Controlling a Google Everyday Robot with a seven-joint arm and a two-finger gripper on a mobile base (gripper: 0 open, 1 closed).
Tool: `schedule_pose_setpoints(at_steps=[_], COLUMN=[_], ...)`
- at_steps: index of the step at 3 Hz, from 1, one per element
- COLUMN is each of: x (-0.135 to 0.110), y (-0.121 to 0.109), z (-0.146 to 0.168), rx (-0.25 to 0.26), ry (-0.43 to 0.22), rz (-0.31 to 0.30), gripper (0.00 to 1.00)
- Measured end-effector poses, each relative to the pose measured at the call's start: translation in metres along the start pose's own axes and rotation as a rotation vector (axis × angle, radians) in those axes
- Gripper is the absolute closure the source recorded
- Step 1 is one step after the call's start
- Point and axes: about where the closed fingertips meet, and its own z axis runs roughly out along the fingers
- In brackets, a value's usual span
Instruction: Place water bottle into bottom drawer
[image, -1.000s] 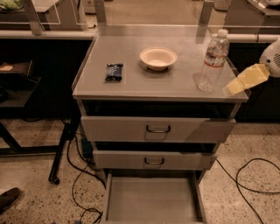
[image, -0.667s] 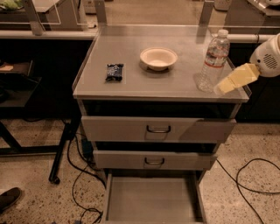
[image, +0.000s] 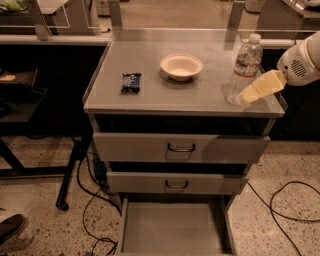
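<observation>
One water bottle (image: 246, 65) stands upright, the tool (image: 243, 96) near it, well above its base, grip unreadable.

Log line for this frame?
phase: at the bottle, grip unreadable | pincer: beside water bottle, well above its base, right side | bottle: upright on cabinet top | bottom drawer: open

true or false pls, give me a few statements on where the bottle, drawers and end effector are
1. The bottle stands upright on the cabinet top. True.
2. The bottom drawer is shut. False: it is pulled open.
3. The bowl sits left of the bottle. True.
4. The end effector hangs over the bottom drawer. False: it is by the bottle, well above its base, at the cabinet top's right edge.
5. The packet lies in the bowl. False: it lies on the cabinet top, left of the bowl and apart from it.
</observation>
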Motion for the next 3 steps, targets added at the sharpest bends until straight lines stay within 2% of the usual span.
schedule_pose_setpoints(at_steps=[1,2,3], x=[-0.003,-0.024,-0.035], y=[-0.015,-0.051,-0.067], z=[0.015,0.037,0.043], rx=[0.011,0.070,0.092], ry=[-0.014,-0.104,-0.148], rz=[0.043,0.231,0.318], gripper=[0.00,0.00,0.00])
